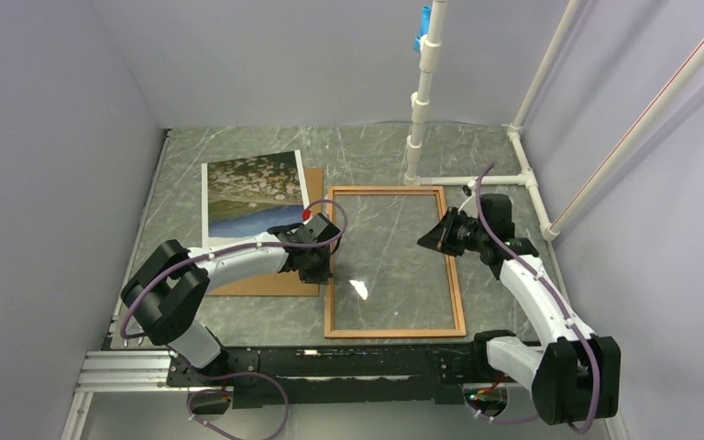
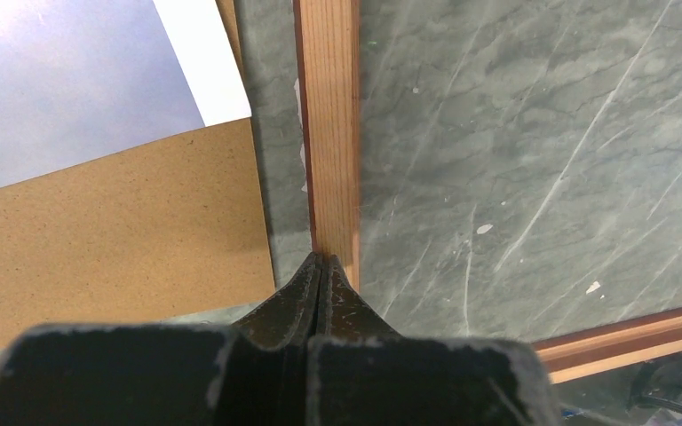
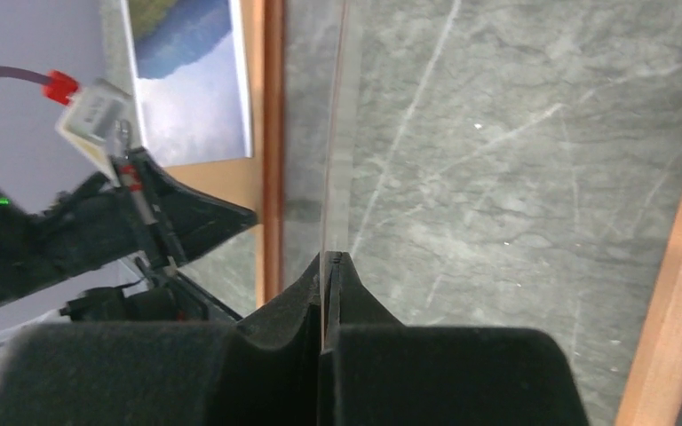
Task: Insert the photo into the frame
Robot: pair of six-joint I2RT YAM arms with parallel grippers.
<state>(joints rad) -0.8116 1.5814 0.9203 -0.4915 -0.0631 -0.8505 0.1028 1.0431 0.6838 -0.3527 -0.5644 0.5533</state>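
Left gripper [image 2: 322,259] shut, empty, tips at the frame [image 2: 330,133] rail; right gripper [image 3: 329,257] shut too, hold unclear.
I'd press lightly, so nothing skids; photo [image 1: 252,188] lies on backing board [image 2: 115,248].

Orange-brown frame [image 1: 394,332], grey veined table [image 1: 376,151]

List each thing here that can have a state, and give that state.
frame: flat on the table, no photo inside.
backing board: flat on the table, under the photo.
photo: face up on the backing board, outside the frame.
left gripper: shut, tips at the frame's left rail.
right gripper: shut, apparently on the clear pane.
clear pane: seen edge-on, running out from the right gripper's tips.
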